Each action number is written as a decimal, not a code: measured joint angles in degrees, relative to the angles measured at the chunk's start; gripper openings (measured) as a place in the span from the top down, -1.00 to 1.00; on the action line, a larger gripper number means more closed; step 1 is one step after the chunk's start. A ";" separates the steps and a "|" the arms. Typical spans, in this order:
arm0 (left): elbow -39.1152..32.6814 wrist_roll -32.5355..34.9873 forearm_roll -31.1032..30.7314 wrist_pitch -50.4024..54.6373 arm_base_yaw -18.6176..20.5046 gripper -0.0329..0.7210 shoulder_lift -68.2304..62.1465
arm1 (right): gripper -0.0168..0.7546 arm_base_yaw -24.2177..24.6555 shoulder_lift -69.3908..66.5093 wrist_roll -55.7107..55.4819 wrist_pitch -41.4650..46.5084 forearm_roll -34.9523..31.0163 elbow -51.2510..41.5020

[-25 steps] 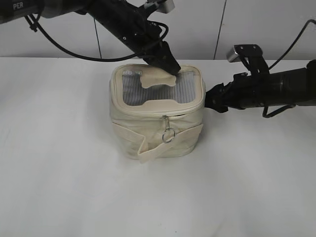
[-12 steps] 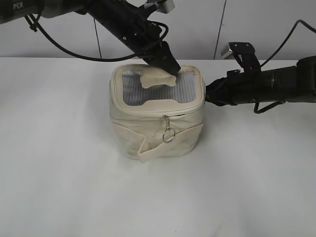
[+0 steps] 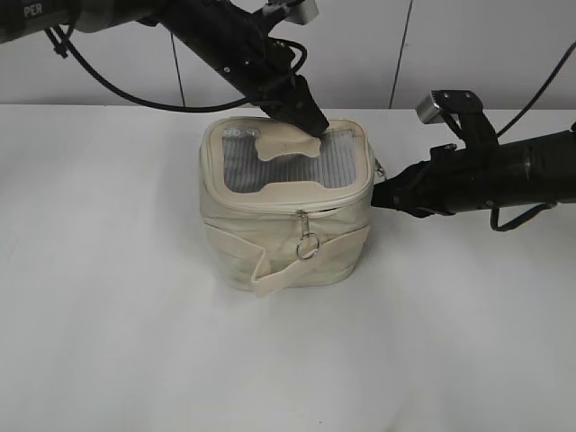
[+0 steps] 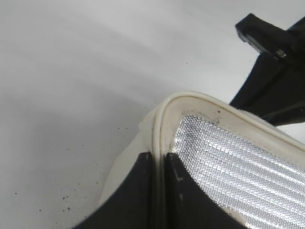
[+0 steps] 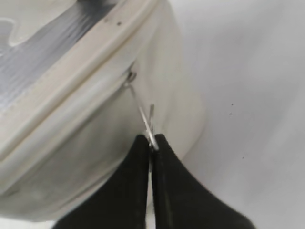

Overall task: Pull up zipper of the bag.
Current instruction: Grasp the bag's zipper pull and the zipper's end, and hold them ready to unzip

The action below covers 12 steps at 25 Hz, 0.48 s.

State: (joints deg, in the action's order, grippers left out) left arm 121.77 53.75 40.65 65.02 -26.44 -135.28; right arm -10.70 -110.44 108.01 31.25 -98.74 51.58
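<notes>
Two hands engaged: my left hand (image 4: pixel 159 191) pinches the small boxy cream fabric bag (image 3: pixel 286 211) at its rear rim, my right hand (image 5: pixel 151 145) grips the side silver ring pull (image 5: pixel 145 121). I'd pull steadily along the thin cream zipper track (image 5: pixel 76 93), bracing left.

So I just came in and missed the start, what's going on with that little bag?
Two robot arms are working on a small cream bag on a white table. The left gripper is pinched on the rim at the bag's top, holding it in place. The right gripper is shut on a silver ring pull of the zipper at the bag's right side. A second ring pull hangs untouched at the front.
</notes>
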 joint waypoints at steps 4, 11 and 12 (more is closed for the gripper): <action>0.00 0.00 -0.05 0.00 -0.04 0.80 0.00 | 0.93 0.00 2.97 -2.48 0.04 2.63 -3.55; 0.00 -0.72 -0.05 0.16 -0.11 0.80 0.00 | 0.93 0.00 5.86 -4.29 0.83 3.96 -6.67; 0.00 -0.88 -0.05 0.16 -0.11 0.80 0.00 | 0.93 0.00 5.86 -4.48 1.55 4.16 -6.89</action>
State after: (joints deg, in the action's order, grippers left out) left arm 121.77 52.87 40.60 65.18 -26.55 -135.28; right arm -10.70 -104.57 103.53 32.80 -94.59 44.69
